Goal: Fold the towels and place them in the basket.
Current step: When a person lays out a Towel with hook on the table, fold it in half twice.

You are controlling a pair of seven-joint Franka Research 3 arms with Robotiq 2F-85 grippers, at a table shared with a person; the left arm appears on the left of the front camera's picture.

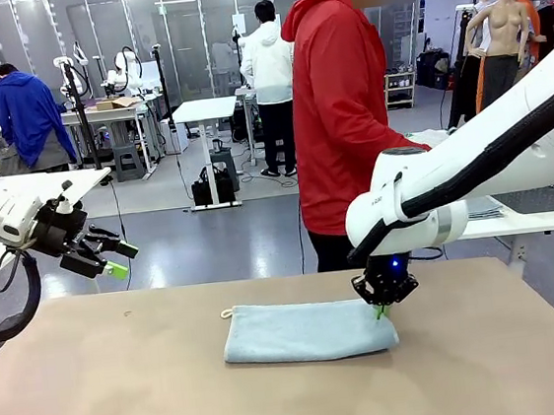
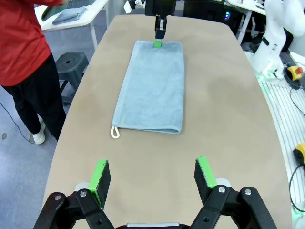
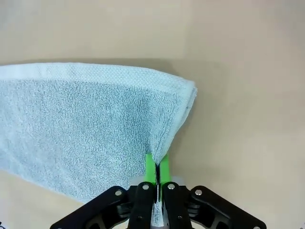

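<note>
1. Your right gripper [image 3: 157, 164] pinches the right end of the pale blue-grey towel [image 1: 308, 330], pads pressed together on the cloth. The towel lies flat on the table [image 1: 100, 405], and it seems doubled lengthwise.
2. Lift this end only a little and carry it toward the end with the white loop [image 1: 227, 314] (I judge the fold goes this way), so the layers do not slide.
3. Your left gripper [image 1: 114, 259] hangs spread and empty above the table's left side; it can hold the loop end down.

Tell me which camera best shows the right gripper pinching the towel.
Right wrist view: the right gripper is shut on the towel edge, close up. Front and left wrist views show it small, from afar.
</note>
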